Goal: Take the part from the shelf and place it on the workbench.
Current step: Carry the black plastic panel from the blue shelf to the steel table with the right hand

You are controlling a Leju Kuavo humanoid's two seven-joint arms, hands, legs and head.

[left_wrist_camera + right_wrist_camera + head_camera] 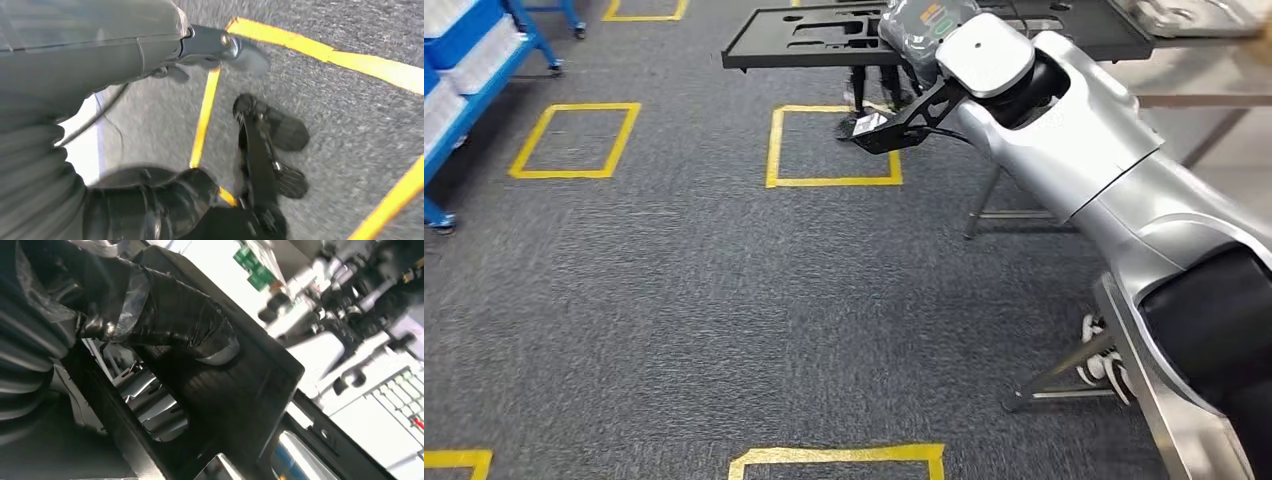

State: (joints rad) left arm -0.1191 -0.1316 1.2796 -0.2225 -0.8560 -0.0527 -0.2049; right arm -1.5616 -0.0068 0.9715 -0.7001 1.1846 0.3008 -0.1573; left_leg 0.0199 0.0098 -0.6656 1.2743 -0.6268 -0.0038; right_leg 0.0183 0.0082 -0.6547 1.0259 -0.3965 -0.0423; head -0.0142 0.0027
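Right arm: We see our silver right arm (1114, 170) reaching forward from the lower right of the head view, over the grey carpet (674, 290).
Right hand: Our right hand (165, 325) grips the black part; in the right wrist view its thumb, wrapped in dark film, lies pressed on the part's flat ribbed face, so the fingers are clamped on it.
Part: The black part (844, 35) is a long flat moulded panel with cut-outs, held level out in front of us at the end of the right arm, above the floor and just at the edge of the metal workbench.
Left hand: In the left wrist view our left hand (260, 150) hangs over the carpet, its dark fingers (280, 130) apart and holding nothing.
Floor marks: Yellow tape squares (832, 145) lie on the carpet, one right under the part, another (574, 140) to its left.
Workbench: The steel workbench (1194, 95) stands at the far right, its legs on the carpet.
Rack: A blue rack (474, 60) with pale bins stands at the far left.
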